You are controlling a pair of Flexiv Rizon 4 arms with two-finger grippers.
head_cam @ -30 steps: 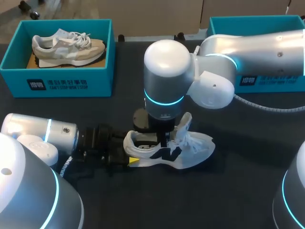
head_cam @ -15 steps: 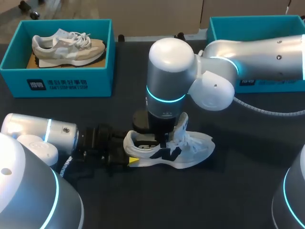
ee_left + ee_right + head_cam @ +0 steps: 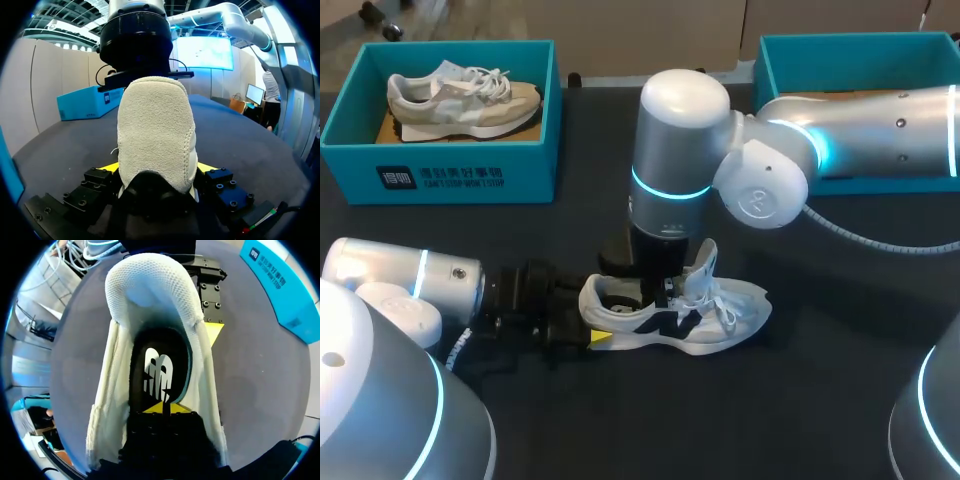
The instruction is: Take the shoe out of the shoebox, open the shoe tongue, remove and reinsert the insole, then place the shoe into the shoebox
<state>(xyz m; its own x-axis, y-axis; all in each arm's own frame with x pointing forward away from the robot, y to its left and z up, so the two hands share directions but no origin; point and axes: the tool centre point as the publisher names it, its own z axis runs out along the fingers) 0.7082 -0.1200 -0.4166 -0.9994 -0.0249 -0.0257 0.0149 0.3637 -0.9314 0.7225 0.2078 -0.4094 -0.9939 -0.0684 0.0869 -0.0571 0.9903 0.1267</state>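
Shoe: we see the white shoe [image 3: 690, 320] upright on its sole at the middle of the dark table [image 3: 800, 400], heel toward our left arm, out of any box.
Left end effector: the left end effector [image 3: 157, 172] lies low at the table and is clamped on the shoe's heel, a yellow tip on each side.
Right end effector: the right end effector [image 3: 162, 407] points straight down into the shoe's opening, its tips drawn together just over the insole [image 3: 157, 370].
Insole: it lies dark and flat inside the shoe.
Tongue: the tongue [image 3: 705, 262] stands up beside the right wrist, laces loose.
Shoeboxes: the far-right teal shoebox [image 3: 840, 50] sits partly behind our right arm; the far-left teal shoebox [image 3: 440, 165] holds a beige shoe [image 3: 460, 95].
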